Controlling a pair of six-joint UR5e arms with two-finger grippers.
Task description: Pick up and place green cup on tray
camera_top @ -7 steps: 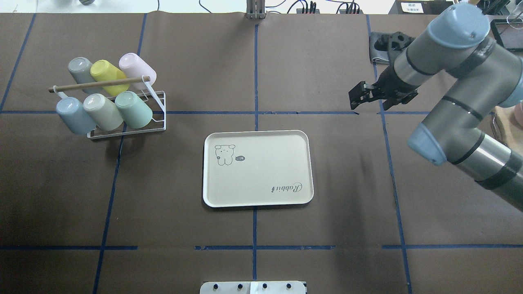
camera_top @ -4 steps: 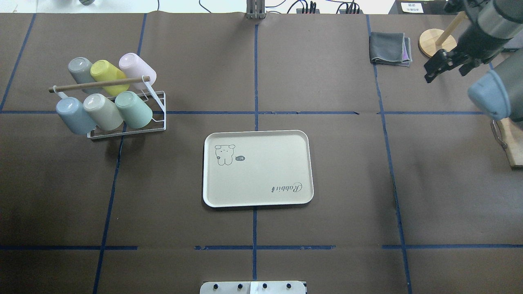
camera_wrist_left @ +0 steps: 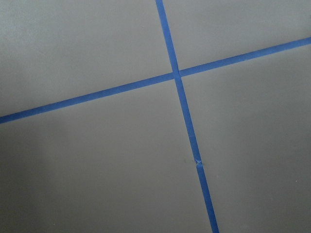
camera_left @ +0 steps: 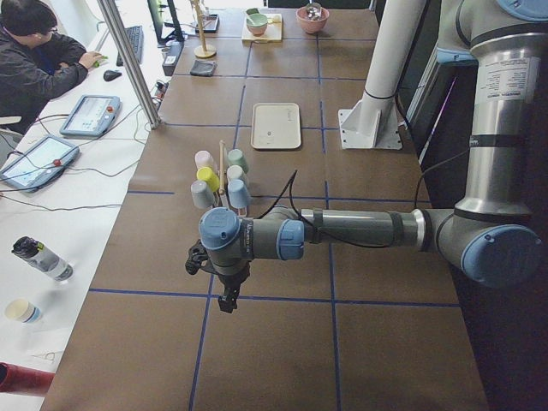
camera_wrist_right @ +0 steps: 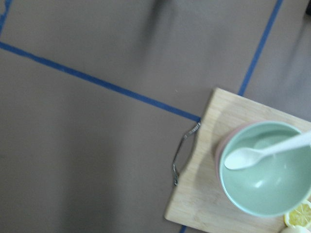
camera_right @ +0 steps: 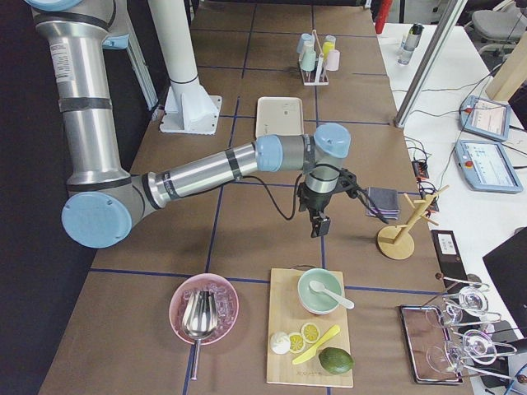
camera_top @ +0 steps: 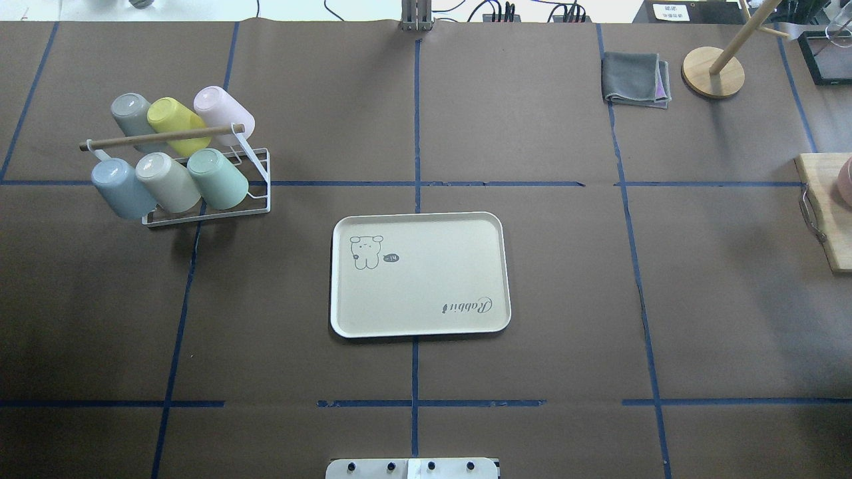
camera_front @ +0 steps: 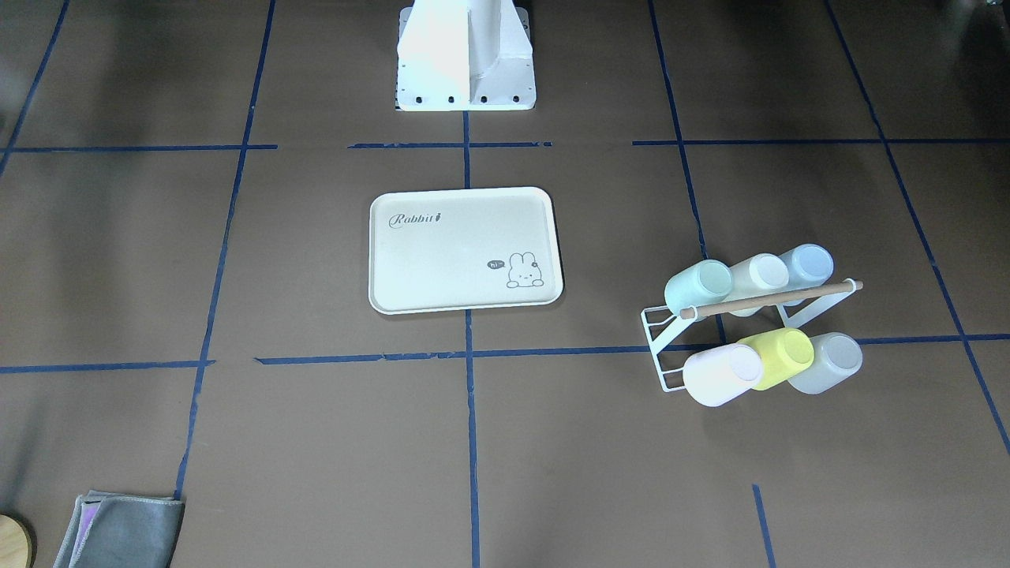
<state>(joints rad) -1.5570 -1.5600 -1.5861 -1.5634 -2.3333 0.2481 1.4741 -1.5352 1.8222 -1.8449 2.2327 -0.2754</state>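
On the bench (camera_top: pixel 532 266), far left, the rack (camera_top: pixel 259 193) holds six tilted cups (camera_top: pixel 174 118), the green cup (camera_top: pixel 216 178) at the end of the robot-side row nearest the tray (camera_top: pixel 426 293), which lies mid-bench, well apart. Only the side views show the left hand (camera_left: pixel 227 301) (open or closed, I cannot tell) and right hand (camera_right: pixel 318 228) (open), both over the bench. The right wrist view shows a bowl (camera_wrist_right: pixel 262 179) holding a spoon (camera_wrist_right: pixel 248 156).

Tray (camera_top: pixel 426 286) mid-table; cup rack (camera_top: pixel 163 137) well apart on its left, folded cloth (camera_top: pixel 632 78) far right.
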